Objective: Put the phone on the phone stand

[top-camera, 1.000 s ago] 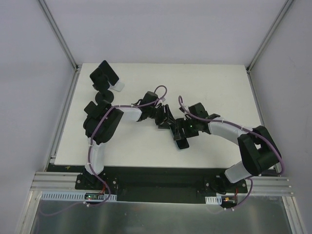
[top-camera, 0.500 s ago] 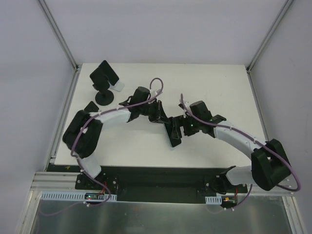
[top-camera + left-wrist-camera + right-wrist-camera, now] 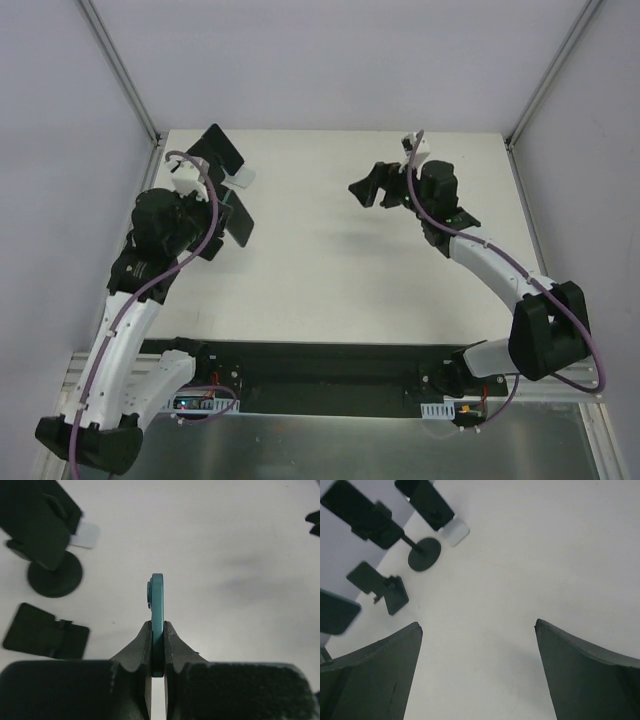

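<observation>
Phone [image 3: 157,605], teal along its thin edge, sits edge-on between the fingers of the left gripper [image 3: 157,628]. The jaws are pinched narrowly on its lower end, and most of the body sticks out past the fingertips. In the overhead view it hangs over the left part of the white table [image 3: 330,270], just on the near side of the phone stand [image 3: 54,574], apart from it. That stand has a round base and a tilted dark head. A small folded stand [image 3: 45,632] lies beside it, and a white object [image 3: 85,535], possibly a charger block, lies by the stand's far side. The right gripper [image 3: 478,626] hovers over the table just right of its middle, jaws spread wide and holding nothing.
</observation>
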